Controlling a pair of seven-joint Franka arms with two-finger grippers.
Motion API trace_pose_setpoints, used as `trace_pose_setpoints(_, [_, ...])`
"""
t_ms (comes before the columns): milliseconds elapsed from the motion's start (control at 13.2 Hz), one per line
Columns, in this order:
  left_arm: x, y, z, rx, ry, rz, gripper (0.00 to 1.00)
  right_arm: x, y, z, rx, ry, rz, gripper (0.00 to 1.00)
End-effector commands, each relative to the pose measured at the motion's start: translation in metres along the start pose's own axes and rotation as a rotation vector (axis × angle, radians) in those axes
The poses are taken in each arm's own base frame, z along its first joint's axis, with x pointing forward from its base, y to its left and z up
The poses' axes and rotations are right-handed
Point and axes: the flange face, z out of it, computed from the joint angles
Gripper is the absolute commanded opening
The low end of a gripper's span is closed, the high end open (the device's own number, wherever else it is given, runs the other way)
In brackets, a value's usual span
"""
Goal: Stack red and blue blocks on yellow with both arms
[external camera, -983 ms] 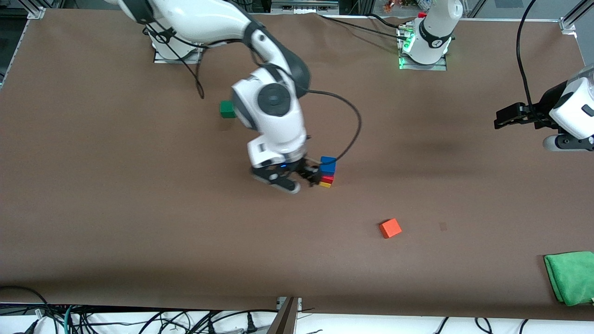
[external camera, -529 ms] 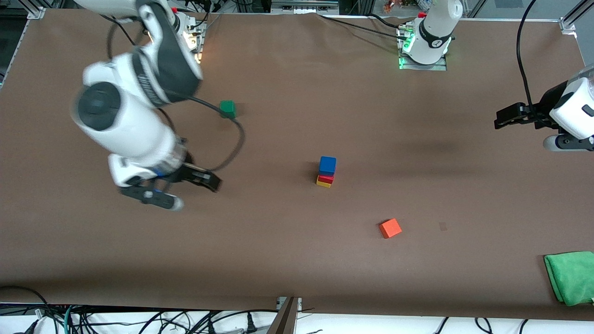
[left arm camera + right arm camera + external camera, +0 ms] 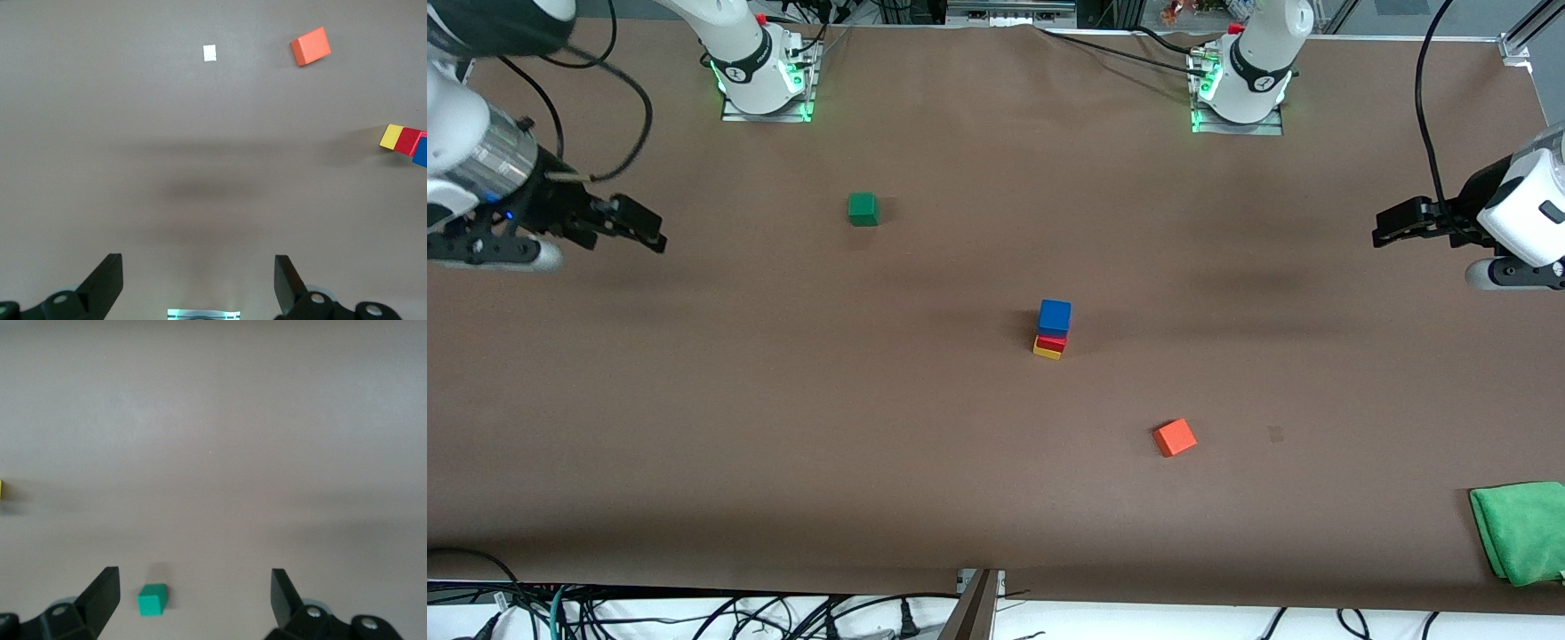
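Near the table's middle, the blue block sits on the red block, which sits on the yellow cube; the stacking step looks complete, so the next move calls only for both arms to stay clear of the column. Its long axis stands upright, with the upper cubes offset slightly from the yellow base. The left arm waits while the right arm is still drawing back: the right gripper is over the right arm's end of the table and the left gripper over the left arm's end, each with fingers spread and empty.
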Motion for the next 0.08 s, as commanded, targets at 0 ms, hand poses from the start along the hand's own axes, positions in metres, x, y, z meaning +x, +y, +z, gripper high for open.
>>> trace_pose_setpoints(0, [0.0014, 0.0022, -0.0086, -0.005, 0.024, 0.014, 1.00, -0.0020, 0.0048, 0.0004, -0.036, 0.002, -0.051, 1.00])
